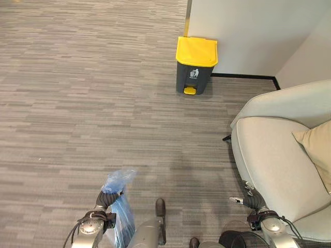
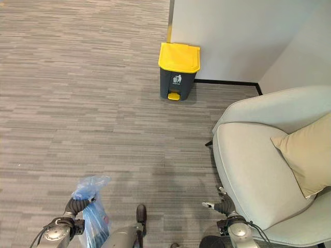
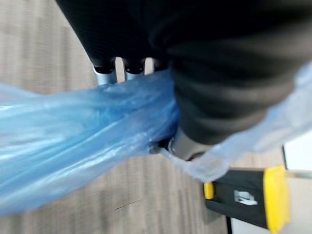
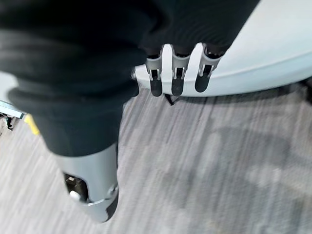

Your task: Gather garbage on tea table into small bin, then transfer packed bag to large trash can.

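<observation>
At the lower left of my head view, my left hand point(image 1: 106, 199) is curled tight around the top of the blue bag point(image 1: 120, 212). The bag hangs down from it over the grey carpet point(image 1: 77, 103). In the left wrist view the bunched blue plastic runs under the fingers point(image 3: 105, 75) and thumb. At the top middle stands the bin point(image 1: 195, 65), dark grey with a yellow lid, shut, by the white wall point(image 1: 248, 31). It is well apart from the bag. On the right is a pale chair point(image 1: 274, 160) with a tan cushion point(image 1: 315, 147). My right hand point(image 1: 249, 199) is at the lower right, just beside the chair, fingers point(image 4: 175, 73) loose and straight, holding nothing.
</observation>
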